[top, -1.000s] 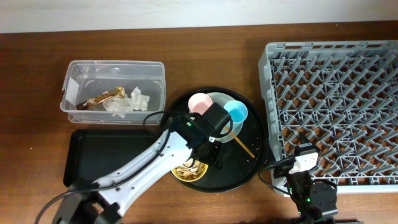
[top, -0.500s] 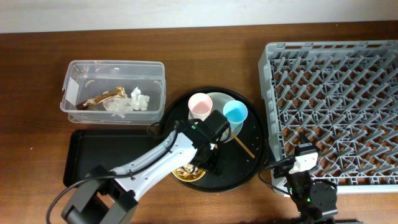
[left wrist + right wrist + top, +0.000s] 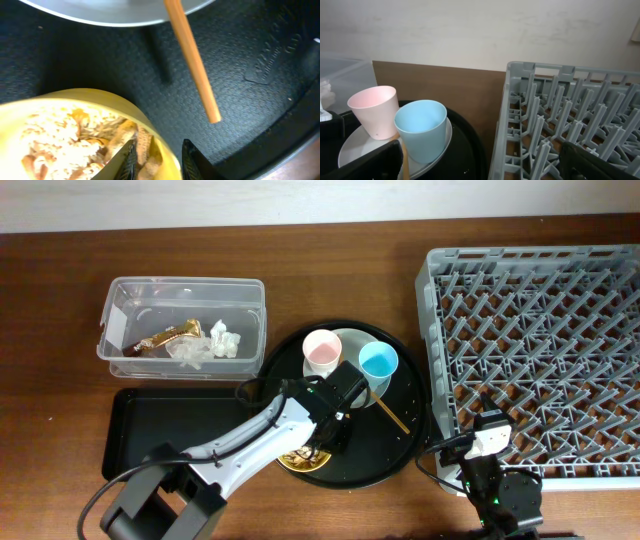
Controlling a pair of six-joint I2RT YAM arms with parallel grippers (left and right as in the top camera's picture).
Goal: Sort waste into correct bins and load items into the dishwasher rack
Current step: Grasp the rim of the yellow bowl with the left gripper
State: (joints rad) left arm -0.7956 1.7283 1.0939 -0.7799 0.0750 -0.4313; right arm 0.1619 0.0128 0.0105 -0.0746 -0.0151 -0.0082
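The yellow bowl (image 3: pixel 100 100) holds tan food scraps (image 3: pixel 65 140) and sits at the front of the round black tray (image 3: pixel 400 450). My left gripper (image 3: pixel 159 162) is closing on the bowl's right rim, one finger inside among the scraps and one outside. A wooden chopstick (image 3: pixel 192 65) lies just beyond, its far end over the grey-white plate (image 3: pixel 115 12). The pink cup (image 3: pixel 321 350) and blue cup (image 3: pixel 379 361) stand on that plate. My right gripper (image 3: pixel 480 167) is open and holds nothing, raised beside the grey dishwasher rack (image 3: pixel 540 350).
The clear tub (image 3: pixel 182 290) at the back left holds a gold wrapper (image 3: pixel 165 337) and white tissue (image 3: pixel 215 343). The shallow black rectangular tray (image 3: pixel 170 430) lies in front of it, left of the round tray.
My left gripper has moved down and slightly left onto the bowl's rim, and its jaws have partly closed from wide open around the rim. The right arm has stayed still.
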